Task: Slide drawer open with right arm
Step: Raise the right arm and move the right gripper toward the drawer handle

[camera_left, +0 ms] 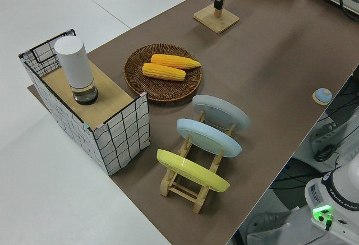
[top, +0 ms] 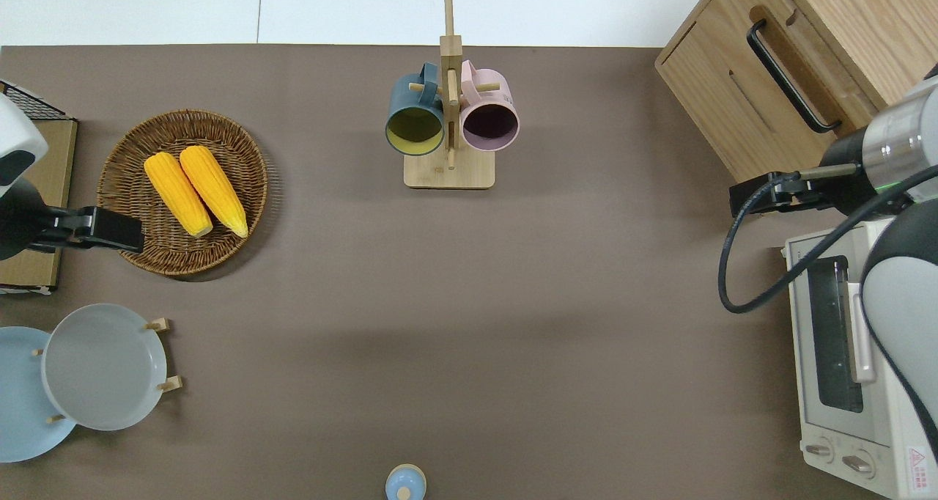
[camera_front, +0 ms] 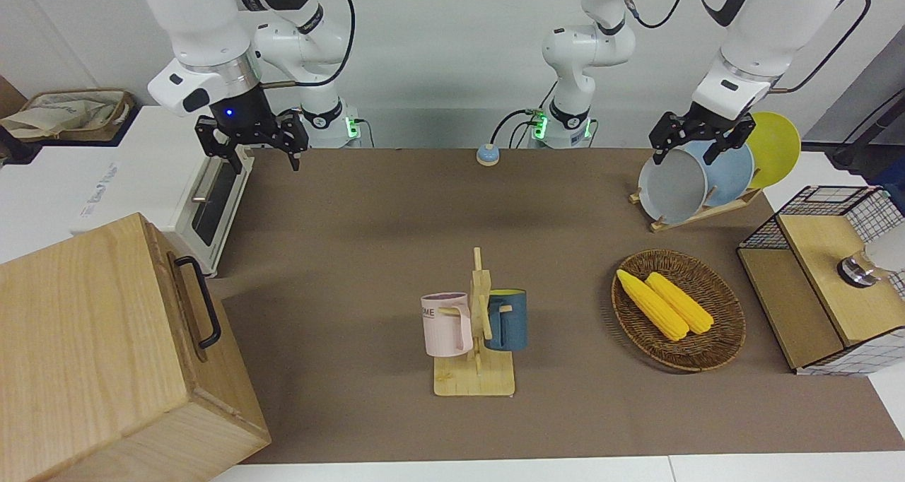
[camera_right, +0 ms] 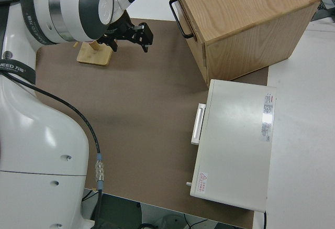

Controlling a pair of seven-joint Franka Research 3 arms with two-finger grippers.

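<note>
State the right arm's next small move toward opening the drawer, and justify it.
Probably carry the right end effector, open and in the air over the mat near the toaster oven, across to the drawer's black handle; the drawer looks shut and its handle untouched.

"FRANKA EMIKA" is printed on the white robot base (camera_left: 335, 199) seen at the robots' edge of the bench in the left side view. The letters "ME" can be read on the pink mug (camera_front: 447, 324) hanging on the mug stand near the middle of the bench's edge farthest from the robots. A red warning triangle sticker is carried on the toaster oven (top: 917, 459) at the right arm's end; its wording cannot be read.
</note>
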